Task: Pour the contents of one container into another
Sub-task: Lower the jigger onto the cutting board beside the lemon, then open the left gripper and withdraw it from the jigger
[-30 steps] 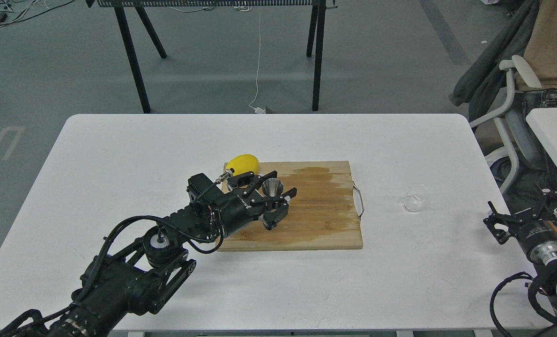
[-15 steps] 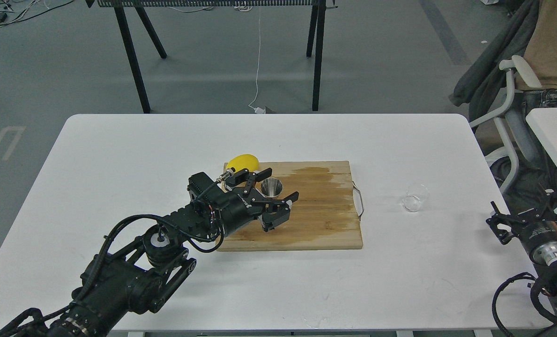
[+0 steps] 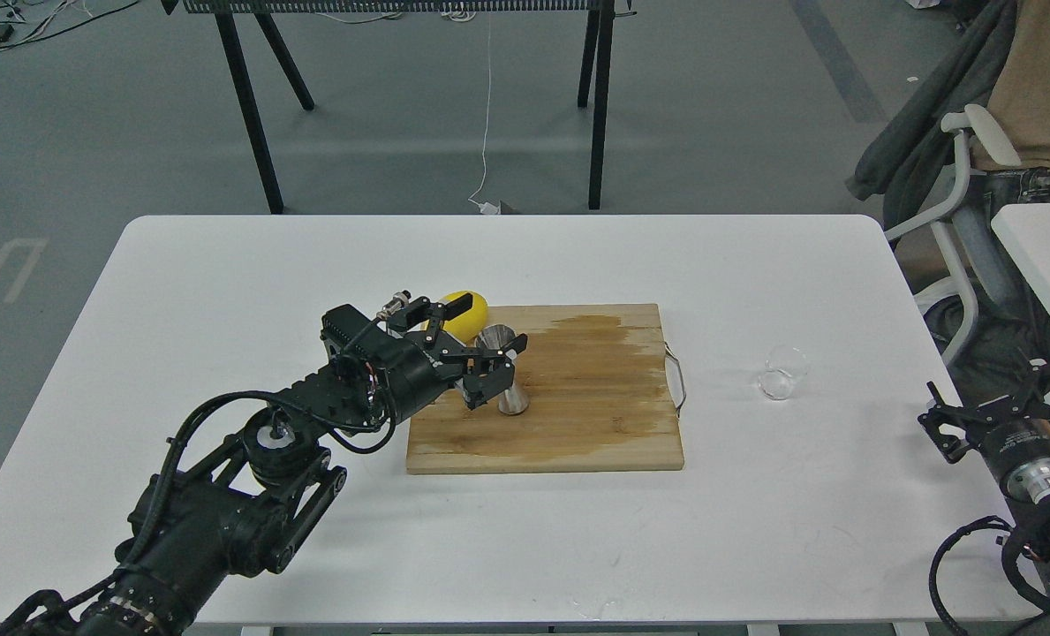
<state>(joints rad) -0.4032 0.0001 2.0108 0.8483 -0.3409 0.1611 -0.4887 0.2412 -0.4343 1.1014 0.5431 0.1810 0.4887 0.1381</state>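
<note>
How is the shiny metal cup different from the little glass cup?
The metal cup is shiny steel with a pinched waist; the glass cup is see-through and short. The metal cup stands on the wooden board; the glass cup sits on the white table. The left gripper is open beside the metal cup; nothing is by the glass cup. Both are small and upright.

A small clear glass cup [image 3: 782, 374] stands upright with its round rim up, alone on the white surface [image 3: 224, 283] toward the right. Well apart from it, a shiny steel hourglass-shaped jigger [image 3: 504, 371] stands on a wooden board [image 3: 595, 415], leaning slightly left.
</note>
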